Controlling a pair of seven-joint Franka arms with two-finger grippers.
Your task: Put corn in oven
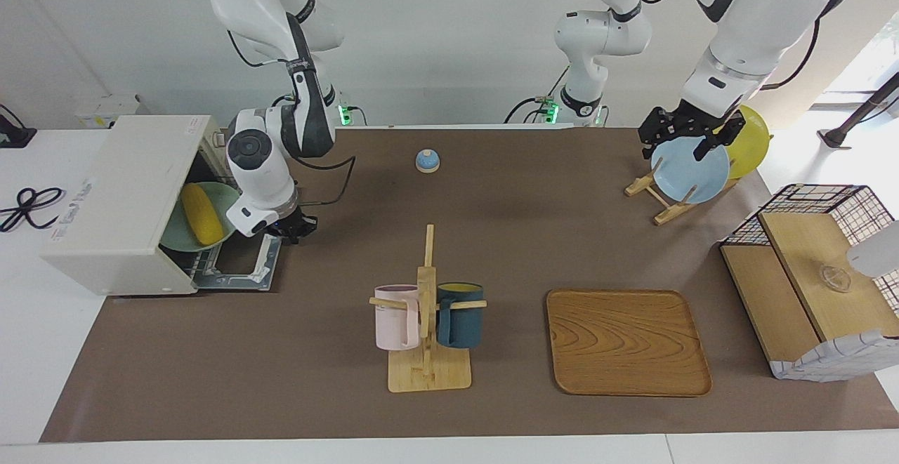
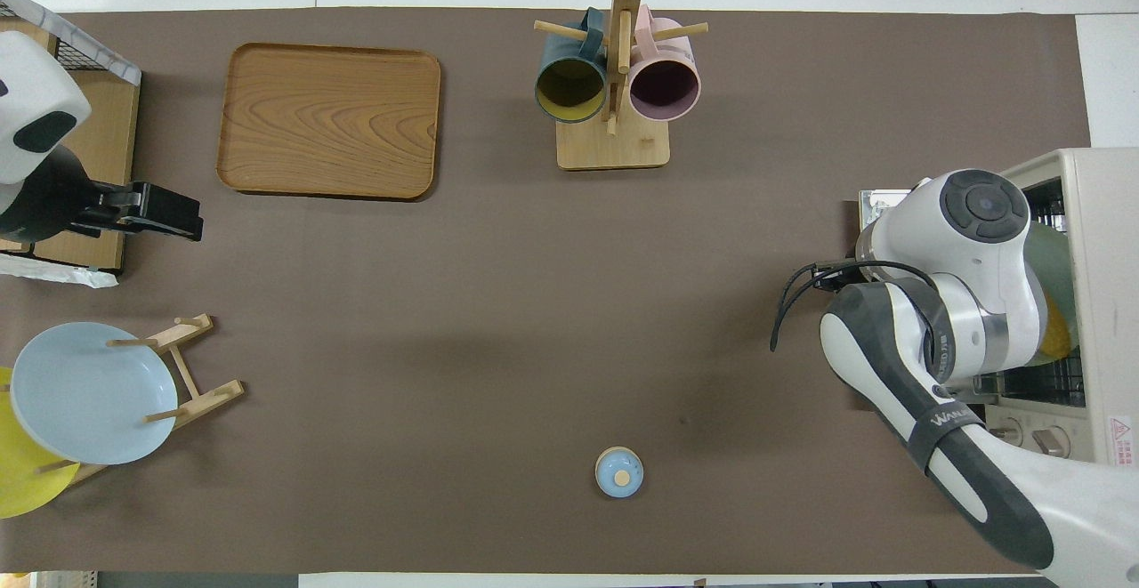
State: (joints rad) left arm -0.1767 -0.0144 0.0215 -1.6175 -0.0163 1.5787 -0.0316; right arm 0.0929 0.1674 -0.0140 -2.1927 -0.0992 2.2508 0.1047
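Note:
The yellow corn [image 1: 201,213] lies on a pale green plate [image 1: 218,197] on the rack inside the off-white oven [image 1: 119,197], at the right arm's end of the table. The oven's door [image 1: 242,267] hangs open and flat. My right gripper [image 1: 291,227] is just outside the oven's mouth, over the door's edge, apart from the plate. In the overhead view the right arm [image 2: 961,303] covers most of the plate, and only a sliver of the corn [image 2: 1059,339] shows. My left gripper [image 1: 680,142] is open and empty, raised near the plate rack, and waits.
A mug tree [image 1: 427,323] holds a pink and a dark blue mug mid-table. A wooden tray [image 1: 627,341] lies beside it. A rack [image 1: 667,204] holds a blue and a yellow plate. A wire-and-wood basket [image 1: 808,288] and a small blue bell [image 1: 427,161] also stand here.

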